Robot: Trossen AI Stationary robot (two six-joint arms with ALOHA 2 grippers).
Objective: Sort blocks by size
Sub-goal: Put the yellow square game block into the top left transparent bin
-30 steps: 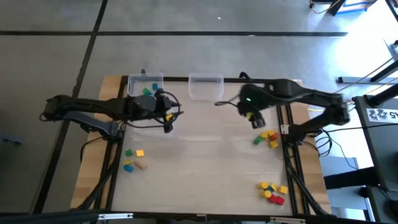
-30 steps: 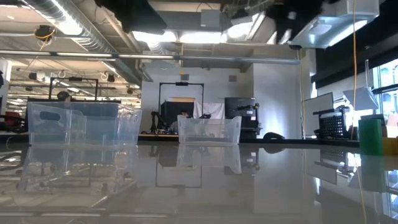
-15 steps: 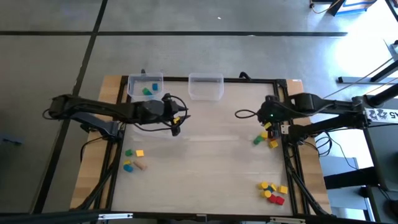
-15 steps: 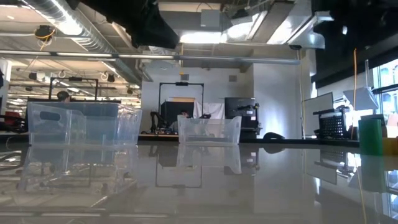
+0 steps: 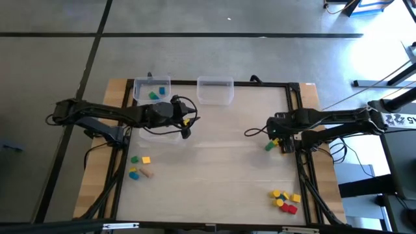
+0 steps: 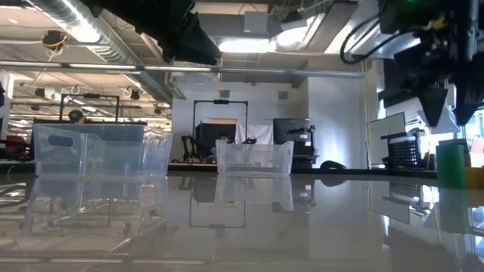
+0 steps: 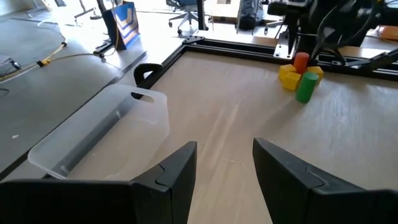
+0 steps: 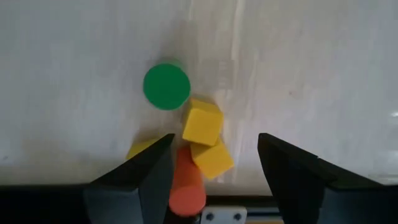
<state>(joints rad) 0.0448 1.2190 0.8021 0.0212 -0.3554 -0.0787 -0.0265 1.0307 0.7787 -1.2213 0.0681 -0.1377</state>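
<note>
Three clear plastic bins show in the top view: one at the far left [image 5: 151, 83], one at the far middle [image 5: 215, 82], and a faint third under the left arm [image 5: 159, 134]. The far-left bin holds two small wooden blocks, one blue [image 5: 161, 90] and one green [image 5: 153, 95]. Five blocks lie at the near left: green [image 5: 134, 159], two yellow [image 5: 146, 159], blue [image 5: 133, 174] and tan [image 5: 145, 173]. The right-edge cluster has five: one green cylinder [image 8: 166, 86], one orange-red cylinder [image 8: 186, 186] and three yellow blocks [image 8: 202, 122], one partly hidden. The near-right heap of yellow and red blocks [image 5: 285, 201] is too small to count surely.
</note>
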